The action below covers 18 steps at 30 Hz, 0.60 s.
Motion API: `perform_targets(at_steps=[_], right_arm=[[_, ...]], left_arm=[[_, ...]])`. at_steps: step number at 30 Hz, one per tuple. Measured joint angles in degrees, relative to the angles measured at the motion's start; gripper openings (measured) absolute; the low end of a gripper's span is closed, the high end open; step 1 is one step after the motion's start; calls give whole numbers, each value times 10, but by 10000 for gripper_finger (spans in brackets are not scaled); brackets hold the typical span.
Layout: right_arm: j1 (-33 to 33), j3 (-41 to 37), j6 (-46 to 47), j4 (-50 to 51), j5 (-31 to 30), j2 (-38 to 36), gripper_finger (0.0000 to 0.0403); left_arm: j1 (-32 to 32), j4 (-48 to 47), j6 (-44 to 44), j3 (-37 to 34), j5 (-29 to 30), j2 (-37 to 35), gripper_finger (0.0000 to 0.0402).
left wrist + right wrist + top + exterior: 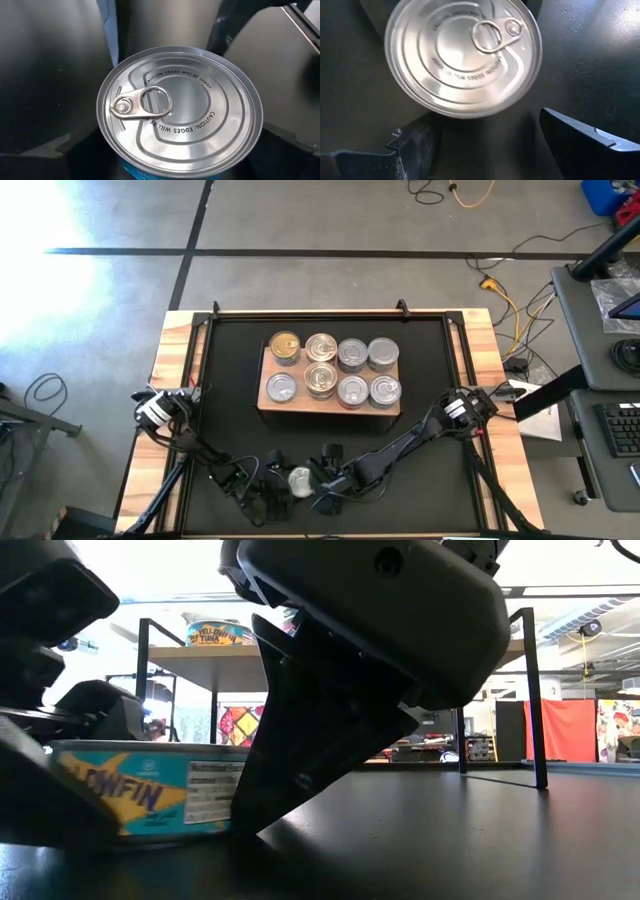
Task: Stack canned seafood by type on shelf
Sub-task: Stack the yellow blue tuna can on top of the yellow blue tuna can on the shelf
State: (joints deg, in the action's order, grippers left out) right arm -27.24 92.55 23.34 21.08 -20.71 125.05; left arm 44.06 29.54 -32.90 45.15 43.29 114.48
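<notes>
One tin of canned seafood (300, 478), with a silver pull-tab lid (180, 110) and a teal label (150, 795), stands on its base on the black mat near the table's near edge. My left gripper (268, 482) is open, and its fingers stand on either side of this tin (177, 150). My right gripper (325, 485) is open on the tin's right; the tin (462, 55) lies just beyond its fingertips. Farther back, the light-wood shelf (266, 370) carries several more tins in two rows. My left gripper has its fingers (65, 145) level beside the tin's wall, one on each side; I cannot tell whether they touch it. My right gripper slants down from the table's right, and one finger (270, 780) stands close against the tin's right side (235, 805); I cannot tell whether it touches.
A black frame with upright posts (530, 690) borders the mat. Both arms cross the near part of the mat (400, 445). Bare mat lies between the shelf and the near tin (300, 435). Wooden table rim (170, 370) runs along the sides.
</notes>
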Motion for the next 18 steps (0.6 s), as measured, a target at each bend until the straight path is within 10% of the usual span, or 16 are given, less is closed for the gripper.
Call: perform_targets(at_steps=[11,18], right_arm=[[-1,2,-1,32,-2,-9,331],[-18,17,13,142,28,-87,331]], left_arm=[[7,-19,-9,1,21,-25,371],[45,-289,-66,62,5,-163,370]])
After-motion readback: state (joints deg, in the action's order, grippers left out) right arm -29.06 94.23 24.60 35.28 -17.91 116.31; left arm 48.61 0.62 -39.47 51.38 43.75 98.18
